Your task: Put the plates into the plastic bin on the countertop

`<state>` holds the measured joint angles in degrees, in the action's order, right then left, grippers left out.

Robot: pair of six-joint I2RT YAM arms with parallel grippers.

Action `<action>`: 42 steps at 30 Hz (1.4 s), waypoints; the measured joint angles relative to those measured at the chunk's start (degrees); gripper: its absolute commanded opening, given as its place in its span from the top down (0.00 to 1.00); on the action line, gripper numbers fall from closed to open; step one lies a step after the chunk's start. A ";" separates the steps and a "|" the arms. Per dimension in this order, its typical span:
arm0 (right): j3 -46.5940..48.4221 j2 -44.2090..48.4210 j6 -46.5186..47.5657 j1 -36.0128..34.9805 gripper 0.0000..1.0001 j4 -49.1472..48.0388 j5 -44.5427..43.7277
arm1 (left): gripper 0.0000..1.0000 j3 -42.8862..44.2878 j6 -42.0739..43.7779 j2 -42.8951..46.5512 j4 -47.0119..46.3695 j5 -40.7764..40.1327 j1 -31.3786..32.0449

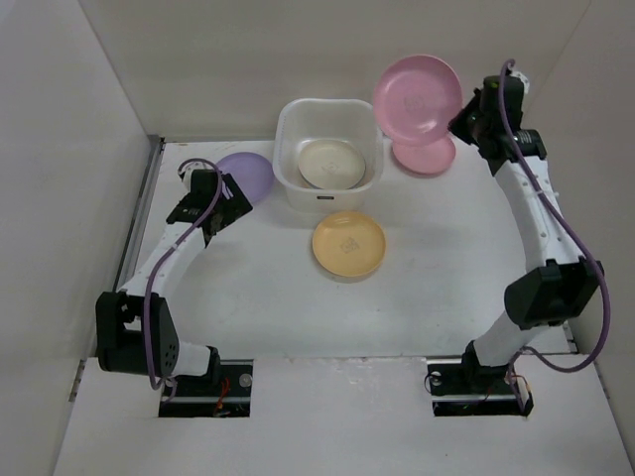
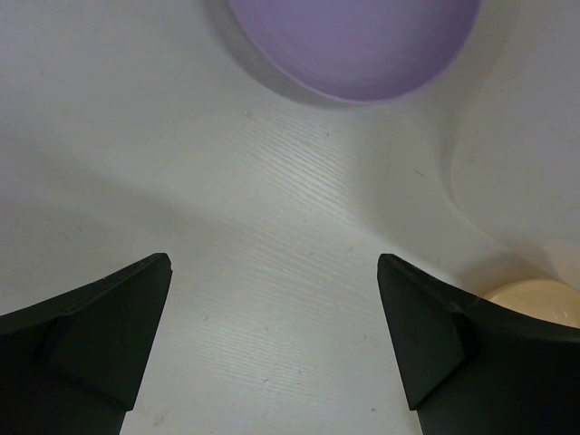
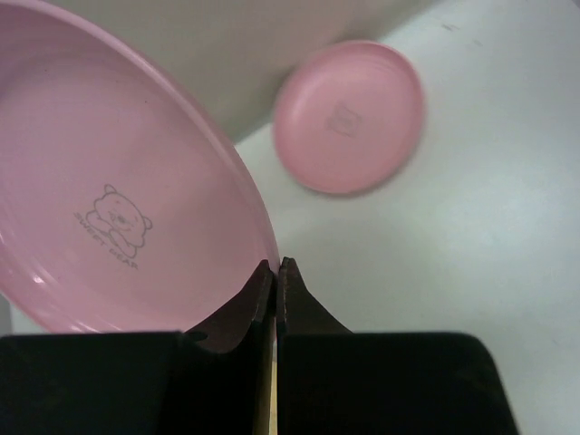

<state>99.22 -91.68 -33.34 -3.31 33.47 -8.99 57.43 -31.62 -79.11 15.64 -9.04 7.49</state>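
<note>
My right gripper point(image 1: 460, 121) is shut on the rim of a pink plate point(image 1: 417, 97) and holds it raised and tilted at the back right, just right of the plastic bin point(image 1: 290, 178). In the right wrist view the gripper point(image 3: 275, 267) pinches that pink plate point(image 3: 109, 190). A second pink plate point(image 1: 427, 157) lies on the countertop below it and shows in the right wrist view too point(image 3: 350, 116). A cream plate point(image 1: 330, 164) lies inside the bin. A yellow-orange plate point(image 1: 348, 245) lies in front of the bin. My left gripper point(image 1: 230, 206) is open and empty just short of a purple plate point(image 1: 250, 175), seen ahead in the left wrist view point(image 2: 353, 45).
White walls enclose the countertop point(image 1: 427, 288) at the back and both sides. The bin's wall point(image 2: 517, 154) stands to the right of the left gripper point(image 2: 272, 299). The yellow-orange plate's edge point(image 2: 535, 304) shows behind the right finger point(image 2: 435, 335).
</note>
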 measured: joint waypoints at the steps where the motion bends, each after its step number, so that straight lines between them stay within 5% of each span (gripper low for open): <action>1: 3.28 -1.97 0.42 -1.68 1.00 -0.17 0.11 | 0.00 -0.17 0.02 0.50 0.02 0.00 0.00; 8: 20.61 -19.91 5.25 -12.26 1.00 -1.90 0.90 | 0.00 -3.21 0.00 5.40 0.09 0.02 -0.50; 17: 21.90 -36.02 9.49 -17.29 0.99 -3.45 1.75 | 0.00 -7.02 -0.33 11.23 1.46 0.00 -2.80; 20: 21.94 -37.31 10.71 -17.59 0.96 -4.57 1.77 | 0.00 -8.11 -0.42 12.92 1.88 0.00 -3.37; 35: 25.27 -37.73 12.63 -18.53 0.46 -8.76 2.10 | 0.00 -9.84 -0.44 14.40 2.91 0.04 -4.98; 42: 12.68 -28.06 12.63 -18.12 0.39 -11.02 2.19 | 0.00 -9.79 -1.73 11.41 2.05 0.22 -5.33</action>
<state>111.90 -119.74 -20.71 -21.43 22.46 -6.81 47.64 -33.34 -67.70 17.69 -8.82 2.15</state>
